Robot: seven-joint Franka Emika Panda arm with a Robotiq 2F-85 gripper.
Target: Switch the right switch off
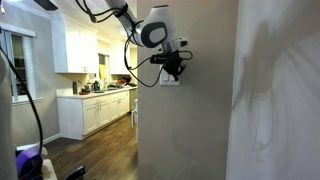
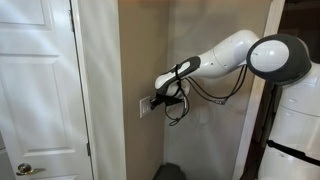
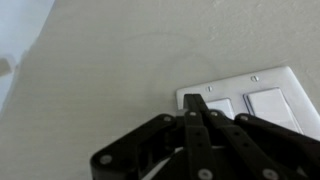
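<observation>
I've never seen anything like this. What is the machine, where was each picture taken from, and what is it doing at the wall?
This is a robot arm ending in a black claw, steered remotely by a person. Two pictures come from cameras standing in the room: in an exterior view white kitchen cabinets lie beyond the wall, in an exterior view a white door stands beside it. The third comes from a camera on the arm's wrist, looking over the claw. The claw, tips pressed together and holding nothing, points at a white wall plate with two rocker switches. Its goal is the right switch; whether the tips touch anything is unclear.
</observation>
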